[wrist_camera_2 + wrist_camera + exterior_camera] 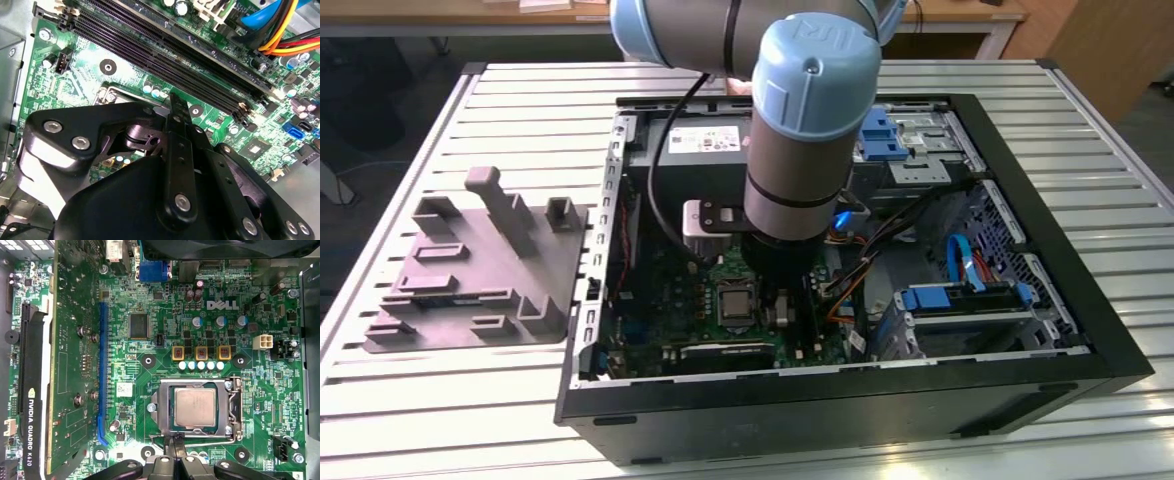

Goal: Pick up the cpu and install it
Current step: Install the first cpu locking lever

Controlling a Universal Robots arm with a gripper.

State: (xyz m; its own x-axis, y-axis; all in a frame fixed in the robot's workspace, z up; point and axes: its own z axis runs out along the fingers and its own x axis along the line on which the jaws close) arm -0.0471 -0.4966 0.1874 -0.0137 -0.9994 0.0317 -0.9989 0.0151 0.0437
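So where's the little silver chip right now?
The cpu lies flat inside the metal-framed socket on the green motherboard in the first wrist view, with the gripper just beside the socket's edge.

I'm looking at a pale slatted metal table (1067,110) filling most of the exterior view. Behind it sits a wooden desk (987,15) with white legs, and dark floor (380,90) shows at the exterior view's left.
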